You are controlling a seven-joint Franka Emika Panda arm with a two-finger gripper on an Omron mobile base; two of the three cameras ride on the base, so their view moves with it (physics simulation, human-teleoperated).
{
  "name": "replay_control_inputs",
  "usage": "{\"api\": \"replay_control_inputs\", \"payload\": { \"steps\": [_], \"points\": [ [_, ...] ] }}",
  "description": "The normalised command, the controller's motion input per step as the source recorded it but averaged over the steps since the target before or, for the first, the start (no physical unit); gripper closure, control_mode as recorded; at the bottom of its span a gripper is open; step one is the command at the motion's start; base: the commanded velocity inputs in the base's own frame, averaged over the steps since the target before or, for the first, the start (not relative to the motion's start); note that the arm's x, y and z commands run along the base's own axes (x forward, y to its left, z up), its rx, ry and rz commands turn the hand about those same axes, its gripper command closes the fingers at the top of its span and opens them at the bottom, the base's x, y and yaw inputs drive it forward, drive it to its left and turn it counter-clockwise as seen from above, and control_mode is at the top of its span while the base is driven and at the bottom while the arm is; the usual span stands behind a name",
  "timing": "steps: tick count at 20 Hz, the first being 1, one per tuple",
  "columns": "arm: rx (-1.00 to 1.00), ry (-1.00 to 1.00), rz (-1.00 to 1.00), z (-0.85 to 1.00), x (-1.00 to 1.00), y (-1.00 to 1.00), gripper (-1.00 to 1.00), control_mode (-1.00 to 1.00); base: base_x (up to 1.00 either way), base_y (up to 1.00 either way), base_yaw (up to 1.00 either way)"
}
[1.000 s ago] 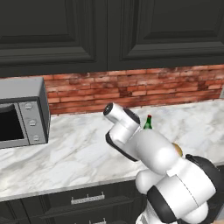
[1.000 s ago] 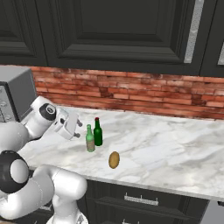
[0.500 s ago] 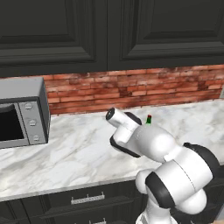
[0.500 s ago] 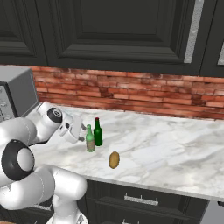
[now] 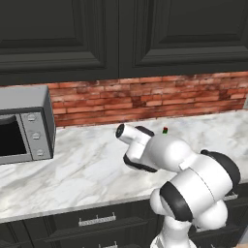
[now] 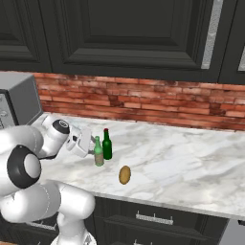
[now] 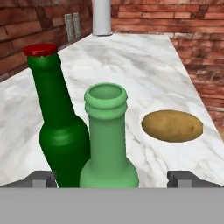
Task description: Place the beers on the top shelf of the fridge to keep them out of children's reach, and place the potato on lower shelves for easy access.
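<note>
Beers [image 7: 107, 144] stand upright on the surface [image 6: 191, 158]; the end effector [image 7: 111, 177], fully open and empty, brackets the paler bottle for a grasp.

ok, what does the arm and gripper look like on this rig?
The arm is glossy white, built of rounded bulbous links with dark bands at the joints. The gripper has a pale grey-white boxy body; its finger tips are small dark grey blocks. No cables visible.
</note>
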Motion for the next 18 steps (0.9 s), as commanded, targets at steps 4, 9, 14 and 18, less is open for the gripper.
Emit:
{"api": "replay_control_inputs", "payload": {
  "steps": [4, 9, 14, 18],
  "points": [
    [-0.09, 0.01, 0.00, 0.00, 0.09, -0.06, -1.00, -1.00, 0.00, 0.00, 0.00],
    [-0.04, 0.01, 0.00, 0.00, 0.05, -0.06, -1.00, -1.00, 0.00, 0.00, 0.00],
    [0.00, 0.00, 0.00, 0.00, 0.01, -0.03, -1.00, -1.00, 0.00, 0.00, 0.00],
    [0.00, 0.00, 0.00, 0.00, 0.00, -0.14, -1.00, -1.00, 0.00, 0.00, 0.00]
  ]
}}
